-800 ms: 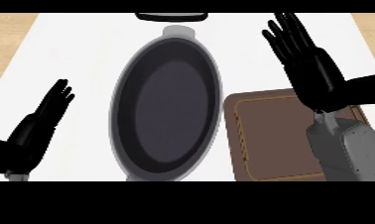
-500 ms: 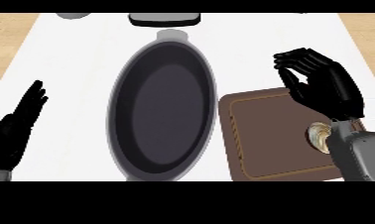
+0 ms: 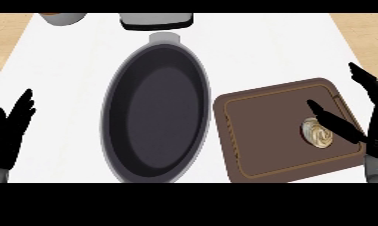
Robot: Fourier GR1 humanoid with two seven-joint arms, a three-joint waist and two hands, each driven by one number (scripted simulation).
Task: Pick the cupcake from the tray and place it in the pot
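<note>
A small cupcake (image 3: 318,134) with pale swirled icing sits at the right side of the brown tray (image 3: 266,135). My right hand (image 3: 345,125) is at the view's right edge, open, its thumb lying across the cupcake's right side and its fingers spread above the tray's far right corner. The dark grey oval pot (image 3: 156,112) stands left of the tray with nothing inside it. My left hand (image 3: 15,130) rests open at the left edge, fingers up.
A grey and black appliance (image 3: 156,20) sits at the counter's back edge, behind the pot's handle (image 3: 164,38). A grey bowl with a brown rim (image 3: 63,18) shows at the back left. Wooden floor shows past both counter corners.
The view has shifted, so the tray and cupcake show more fully. My right hand moved right and down and its fingers opened over the cupcake. The left hand stays at the left edge.
</note>
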